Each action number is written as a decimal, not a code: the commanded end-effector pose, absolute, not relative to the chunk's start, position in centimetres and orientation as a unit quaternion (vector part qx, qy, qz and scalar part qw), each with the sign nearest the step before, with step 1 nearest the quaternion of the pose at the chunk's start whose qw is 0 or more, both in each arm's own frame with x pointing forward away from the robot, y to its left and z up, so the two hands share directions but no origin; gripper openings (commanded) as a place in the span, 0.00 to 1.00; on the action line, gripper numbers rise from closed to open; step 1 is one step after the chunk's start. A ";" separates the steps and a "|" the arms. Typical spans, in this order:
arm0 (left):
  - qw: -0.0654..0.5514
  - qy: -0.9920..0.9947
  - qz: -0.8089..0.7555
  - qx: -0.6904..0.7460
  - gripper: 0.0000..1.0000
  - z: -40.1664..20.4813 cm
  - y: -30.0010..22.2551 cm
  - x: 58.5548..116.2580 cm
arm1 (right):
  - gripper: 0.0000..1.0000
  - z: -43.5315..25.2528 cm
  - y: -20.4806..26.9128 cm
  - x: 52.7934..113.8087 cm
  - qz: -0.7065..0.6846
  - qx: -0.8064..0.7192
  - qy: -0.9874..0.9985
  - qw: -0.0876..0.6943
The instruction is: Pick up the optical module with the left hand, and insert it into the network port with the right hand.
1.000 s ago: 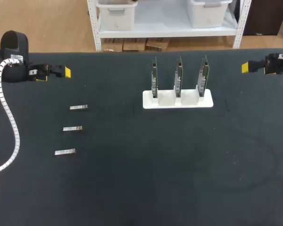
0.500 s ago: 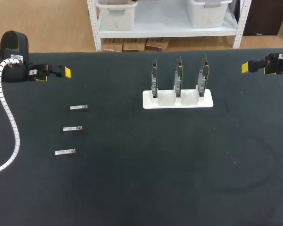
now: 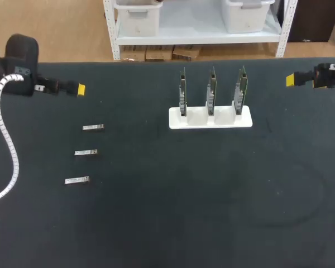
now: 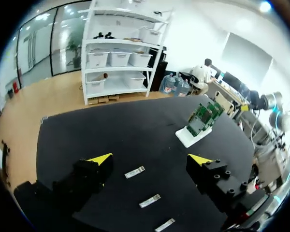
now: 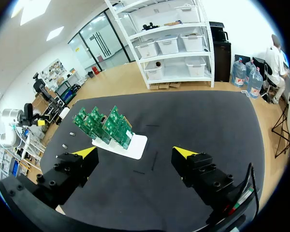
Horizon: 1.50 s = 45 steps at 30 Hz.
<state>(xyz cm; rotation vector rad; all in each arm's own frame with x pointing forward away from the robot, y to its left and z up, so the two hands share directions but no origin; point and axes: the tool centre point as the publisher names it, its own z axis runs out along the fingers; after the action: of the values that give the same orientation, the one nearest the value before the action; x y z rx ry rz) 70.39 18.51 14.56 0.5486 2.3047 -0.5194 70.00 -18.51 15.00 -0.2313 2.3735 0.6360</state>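
Three small silver optical modules lie in a column on the black table's left side: the far one [image 3: 93,127], the middle one [image 3: 86,152] and the near one [image 3: 77,180]. A white stand [image 3: 210,118] holds three upright green network boards [image 3: 211,89]. My left gripper [image 3: 79,89] hovers at the far left, beyond the modules, open and empty. In the left wrist view the left gripper [image 4: 151,160] has the modules [image 4: 135,172] ahead of it and below. My right gripper [image 3: 290,80] hangs open and empty at the far right; the right wrist view shows the right gripper [image 5: 135,152] facing the boards [image 5: 104,124].
The black mat [image 3: 212,190] covers the whole table. The stand [image 5: 135,147] is the only raised obstacle, at the middle back. My left arm's white cable hose [image 3: 8,139] curves down over the table's left edge.
My left arm has shifted slightly right, its yellow tip a little nearer the modules. The right arm, modules and stand have not moved.
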 end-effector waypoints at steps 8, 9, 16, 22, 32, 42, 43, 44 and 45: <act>0.316 0.843 -0.078 0.429 1.00 10.8 19.1 71.4 | 1.00 15.0 -18.5 70.0 0.243 -0.088 0.908 0.330; 0.310 0.839 -0.054 0.444 1.00 10.2 19.1 71.4 | 1.00 15.0 -18.5 70.0 0.243 -0.088 0.908 0.330; 0.308 0.811 0.000 0.497 1.00 8.4 19.2 71.4 | 1.00 15.0 -18.5 70.0 0.243 -0.088 0.908 0.330; 0.309 0.827 -0.024 0.470 1.00 8.3 19.0 71.5 | 1.00 15.0 -18.5 70.0 0.243 -0.088 0.908 0.330; 0.267 0.820 0.038 0.505 1.00 7.6 19.0 71.9 | 1.00 15.0 -18.5 70.0 0.243 -0.088 0.908 0.330; 0.243 0.762 0.069 0.597 1.00 7.1 19.0 73.0 | 1.00 15.0 -18.5 70.0 0.243 -0.088 0.908 0.330; 0.238 0.760 0.071 0.601 1.00 6.7 19.0 73.0 | 1.00 15.0 -18.5 70.0 0.243 -0.088 0.908 0.330; 0.230 0.759 0.070 0.605 1.00 6.5 19.0 73.0 | 1.00 15.0 -18.5 70.0 0.243 -0.088 0.908 0.330; 0.221 0.757 0.073 0.610 1.00 6.1 19.0 72.9 | 1.00 15.0 -18.5 70.0 0.243 -0.088 0.908 0.330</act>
<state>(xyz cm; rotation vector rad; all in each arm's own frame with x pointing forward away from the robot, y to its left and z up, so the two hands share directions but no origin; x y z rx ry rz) 72.04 19.34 6.50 1.6554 2.0703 0.1851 70.00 -18.51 15.00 -0.2312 2.3735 0.6360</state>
